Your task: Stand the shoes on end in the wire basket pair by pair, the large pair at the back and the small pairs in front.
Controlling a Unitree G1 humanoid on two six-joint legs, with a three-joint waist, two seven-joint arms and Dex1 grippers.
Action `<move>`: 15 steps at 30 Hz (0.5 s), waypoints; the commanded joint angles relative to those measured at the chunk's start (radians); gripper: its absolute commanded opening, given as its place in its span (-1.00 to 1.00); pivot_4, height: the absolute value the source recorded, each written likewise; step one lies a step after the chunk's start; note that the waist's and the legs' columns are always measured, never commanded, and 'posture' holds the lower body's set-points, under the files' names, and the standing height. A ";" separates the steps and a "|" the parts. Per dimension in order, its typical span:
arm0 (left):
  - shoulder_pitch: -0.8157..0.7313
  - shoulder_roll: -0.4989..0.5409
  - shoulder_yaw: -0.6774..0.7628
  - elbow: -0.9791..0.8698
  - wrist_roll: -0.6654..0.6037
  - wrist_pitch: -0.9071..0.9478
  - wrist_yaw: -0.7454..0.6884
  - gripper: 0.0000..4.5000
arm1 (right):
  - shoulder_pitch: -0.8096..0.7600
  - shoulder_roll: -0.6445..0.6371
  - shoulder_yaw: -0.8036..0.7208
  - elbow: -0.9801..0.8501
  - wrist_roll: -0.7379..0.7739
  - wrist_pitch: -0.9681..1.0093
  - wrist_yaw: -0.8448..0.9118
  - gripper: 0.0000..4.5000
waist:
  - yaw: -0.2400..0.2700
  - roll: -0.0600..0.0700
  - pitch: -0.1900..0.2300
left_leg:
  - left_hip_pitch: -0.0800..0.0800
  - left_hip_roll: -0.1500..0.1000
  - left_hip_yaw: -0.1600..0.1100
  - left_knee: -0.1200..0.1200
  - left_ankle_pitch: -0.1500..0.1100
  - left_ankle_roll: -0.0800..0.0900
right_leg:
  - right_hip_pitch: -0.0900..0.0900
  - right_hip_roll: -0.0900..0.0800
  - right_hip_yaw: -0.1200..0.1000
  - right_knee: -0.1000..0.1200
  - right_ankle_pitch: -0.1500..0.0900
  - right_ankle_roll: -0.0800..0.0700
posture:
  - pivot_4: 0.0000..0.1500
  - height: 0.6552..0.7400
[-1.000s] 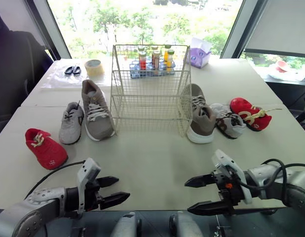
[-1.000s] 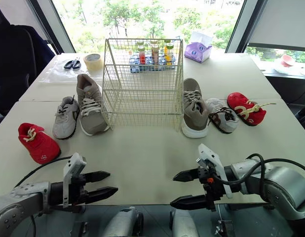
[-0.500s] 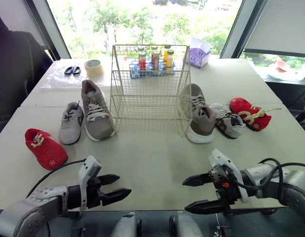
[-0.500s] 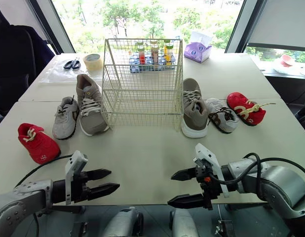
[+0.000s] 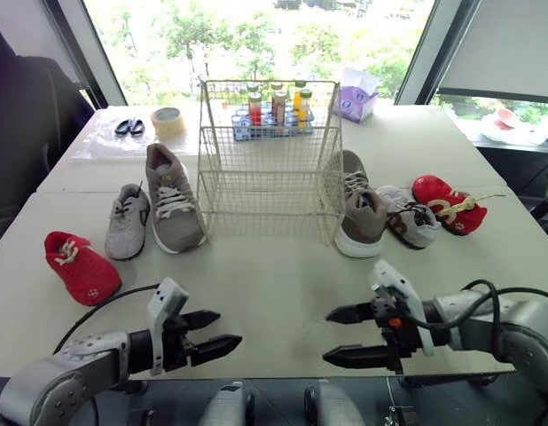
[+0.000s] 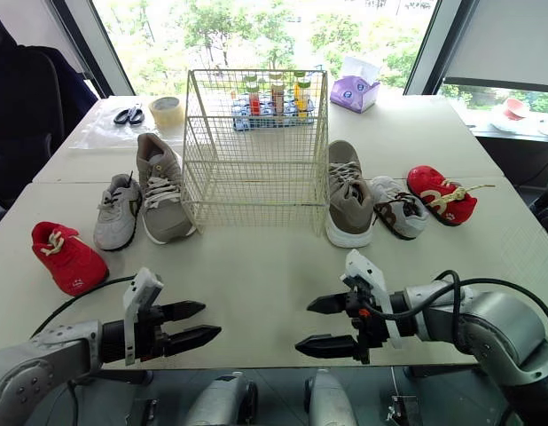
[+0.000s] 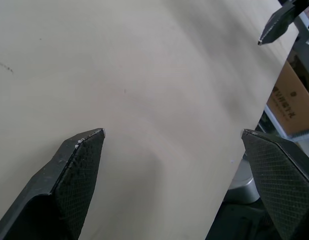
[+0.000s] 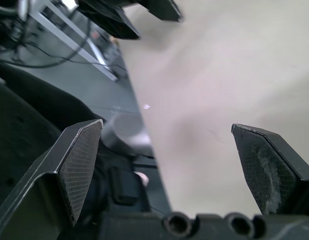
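1. The left pincer (image 5: 225, 327) and right pincer (image 5: 331, 335) hung low over the near edge of the desk (image 5: 274, 275), fingers apart, holding nothing.
2. The wire basket (image 5: 270, 191) held no shoes. One large shoe (image 5: 172, 200) lay just beside it on the left, the other large shoe (image 5: 361, 217) on the right, with the small pairs further out.
3. Judged light, soft above and stiff-soled. Take hold at the heel collar.
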 commanded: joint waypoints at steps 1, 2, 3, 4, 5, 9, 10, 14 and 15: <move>0.008 0.004 0.012 -0.029 0.003 -0.028 -0.013 0.99 | 0.008 -0.063 -0.028 -0.029 -0.012 -0.027 0.074 1.00 | 0.002 0.000 0.000 | 0.000 0.000 0.000 0.000 0.000 0.000 | 0.000 0.000 0.000 0.000 0.000 0.000 | 1.00 1.00; 0.007 0.006 0.012 -0.027 0.006 -0.031 -0.015 0.99 | 0.011 -0.078 -0.039 -0.030 -0.006 -0.026 0.088 1.00 | 0.003 0.000 0.000 | 0.000 0.000 0.000 0.000 0.000 0.000 | 0.000 0.000 0.000 0.000 0.000 0.000 | 1.00 1.00; -0.011 0.025 0.020 -0.016 0.011 -0.036 -0.031 0.99 | -0.014 -0.097 -0.076 -0.033 0.034 -0.009 0.099 1.00 | 0.003 0.000 0.000 | 0.000 0.000 0.000 0.000 0.000 0.000 | 0.000 0.000 0.000 0.000 0.000 0.000 | 1.00 1.00; -0.025 0.038 0.025 -0.009 0.014 -0.040 -0.043 0.99 | -0.033 -0.107 -0.100 -0.034 0.063 0.003 0.104 1.00 | 0.001 0.000 0.000 | 0.000 0.000 0.000 0.000 0.000 0.000 | 0.000 0.000 0.000 0.000 0.000 0.000 | 1.00 1.00; -0.043 0.053 0.029 0.000 0.016 -0.040 -0.055 0.99 | -0.062 -0.114 -0.121 -0.033 0.088 0.013 0.105 1.00 | 0.001 0.000 0.000 | 0.000 0.000 0.000 0.001 0.000 0.000 | 0.000 0.000 0.000 0.000 0.000 0.000 | 1.00 1.00; -0.262 0.222 0.064 0.082 0.001 -0.020 -0.196 0.99 | -0.471 -0.117 -0.151 0.083 0.202 0.069 0.094 1.00 | -0.007 0.004 0.004 | -0.001 0.000 0.000 0.001 0.000 0.000 | -0.002 0.002 0.000 0.001 0.001 -0.001 | 1.00 1.00; -0.314 0.251 0.068 0.106 -0.010 -0.015 -0.228 0.99 | -0.557 -0.113 -0.128 0.115 0.187 0.074 0.103 1.00 | -0.007 0.006 0.006 | 0.000 0.000 0.000 0.002 0.001 -0.001 | -0.002 0.002 0.000 0.002 0.001 -0.002 | 1.00 1.00; -0.494 0.314 0.055 0.167 0.000 -0.032 -0.305 0.99 | -0.824 -0.095 0.153 0.252 -0.154 -0.092 0.234 1.00 | -0.009 0.004 0.005 | 0.000 0.001 0.000 -0.003 0.001 -0.001 | -0.002 0.003 -0.002 -0.001 0.002 0.000 | 1.00 1.00; -0.529 0.320 0.055 0.167 -0.004 -0.030 -0.312 0.99 | -0.875 -0.069 0.204 0.303 -0.209 -0.124 0.262 1.00 | -0.010 0.003 0.006 | 0.000 0.000 0.002 -0.003 0.001 -0.001 | -0.003 0.002 -0.002 -0.001 0.003 0.002 | 1.00 1.00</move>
